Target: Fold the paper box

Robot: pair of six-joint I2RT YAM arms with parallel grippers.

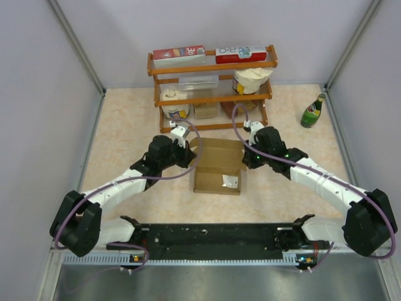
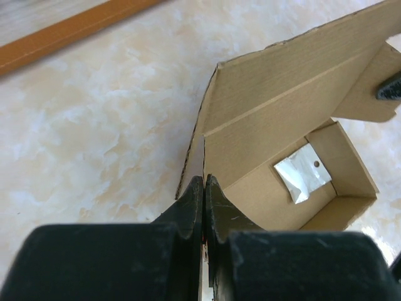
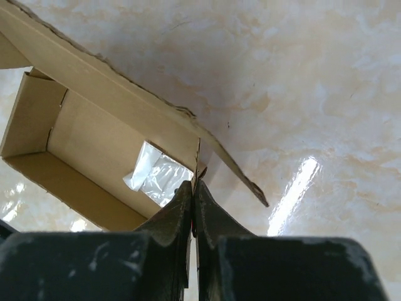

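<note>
The paper box (image 1: 216,164) lies open on the table between the two arms, plain brown cardboard with its lid flap up at the far side. My left gripper (image 1: 193,153) is shut on the lid's left side flap (image 2: 199,135), whose thin edge runs into the closed fingertips (image 2: 205,180). On the other side, my right gripper (image 1: 245,157) is shut on the lid's right side flap (image 3: 198,153), and the card edge enters between its tips (image 3: 193,185). A small clear plastic bag (image 2: 302,172) (image 3: 158,174) lies on the box floor.
A wooden shelf (image 1: 213,94) stands just beyond the box, with red-and-white cartons (image 1: 179,55) on top and bags and tubs below. A green bottle (image 1: 312,111) stands at the far right. Grey walls close in both sides of the table.
</note>
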